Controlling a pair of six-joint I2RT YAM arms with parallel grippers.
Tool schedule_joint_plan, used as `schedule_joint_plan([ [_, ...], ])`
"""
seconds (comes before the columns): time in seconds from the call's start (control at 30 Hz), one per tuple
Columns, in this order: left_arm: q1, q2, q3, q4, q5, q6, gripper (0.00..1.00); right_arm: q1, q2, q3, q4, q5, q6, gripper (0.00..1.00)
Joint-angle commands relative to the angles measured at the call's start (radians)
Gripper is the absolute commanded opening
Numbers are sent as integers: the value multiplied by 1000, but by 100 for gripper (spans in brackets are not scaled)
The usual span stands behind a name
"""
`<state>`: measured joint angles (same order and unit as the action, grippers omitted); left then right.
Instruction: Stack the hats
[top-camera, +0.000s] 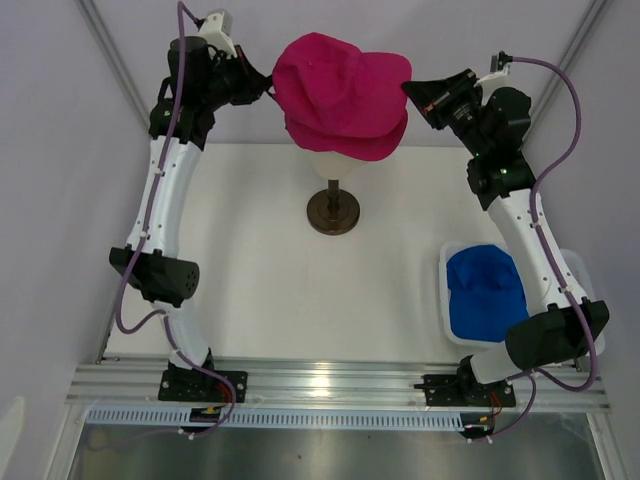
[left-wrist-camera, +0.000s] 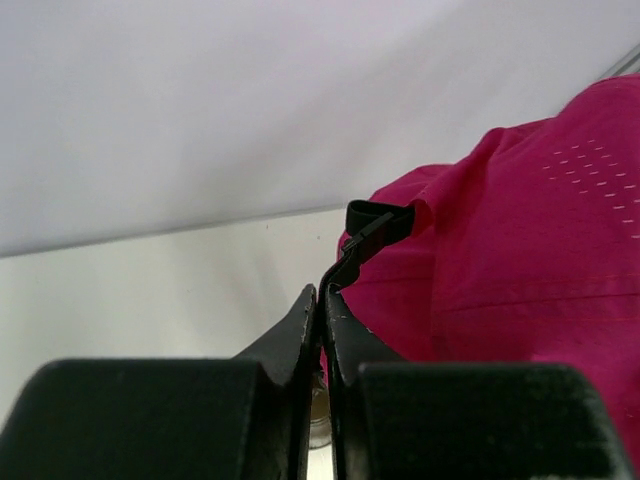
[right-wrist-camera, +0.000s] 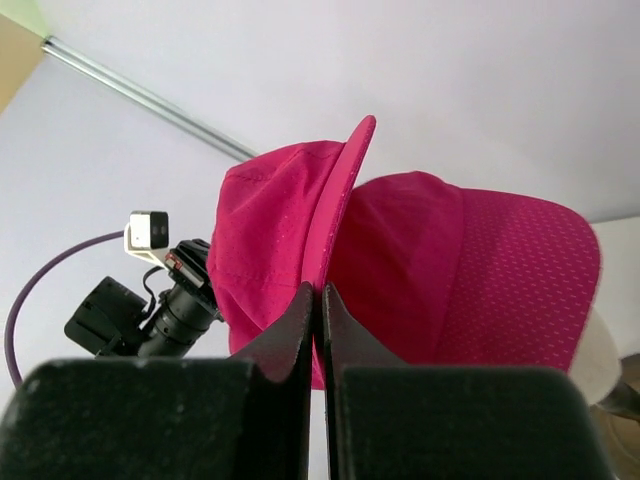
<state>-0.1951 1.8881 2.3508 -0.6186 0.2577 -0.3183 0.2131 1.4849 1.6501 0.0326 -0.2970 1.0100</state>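
I see left gripper (top-camera: 262, 85) and right gripper (top-camera: 408, 90) clamping the pink hat (top-camera: 335, 75).
Mannequin head (top-camera: 330, 166) beneath; blue hat (top-camera: 485, 295) in basket (top-camera: 443, 290), lower right.

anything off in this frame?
Nothing spilled or damaged. The upper pink cap, pinched by the left gripper and right gripper, hangs tilted, not seated on the pink cap below on the mannequin head. The blue cap lies in the basket.

White table (top-camera: 250, 300), pale lavender walls (top-camera: 60, 100)
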Motion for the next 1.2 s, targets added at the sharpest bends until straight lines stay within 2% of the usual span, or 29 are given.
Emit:
schedule_joint_plan([
  [0.0,22,43,24,-29,28,-27,7,-6,21,28,-66,88,-63,0],
  [0.3,22,14,-113,-24,-18,22,7,-6,48,-18,-114,67,-90,0],
  [0.33,22,11,-190,-20,-14,25,6,-6,49,-21,-122,67,-90,0],
  [0.5,22,-18,-317,33,-9,24,6,-6,60,-29,-175,78,-117,0],
  [1.17,20,-6,-380,115,41,-15,4,6,-12,-222,-273,156,-266,0],
])
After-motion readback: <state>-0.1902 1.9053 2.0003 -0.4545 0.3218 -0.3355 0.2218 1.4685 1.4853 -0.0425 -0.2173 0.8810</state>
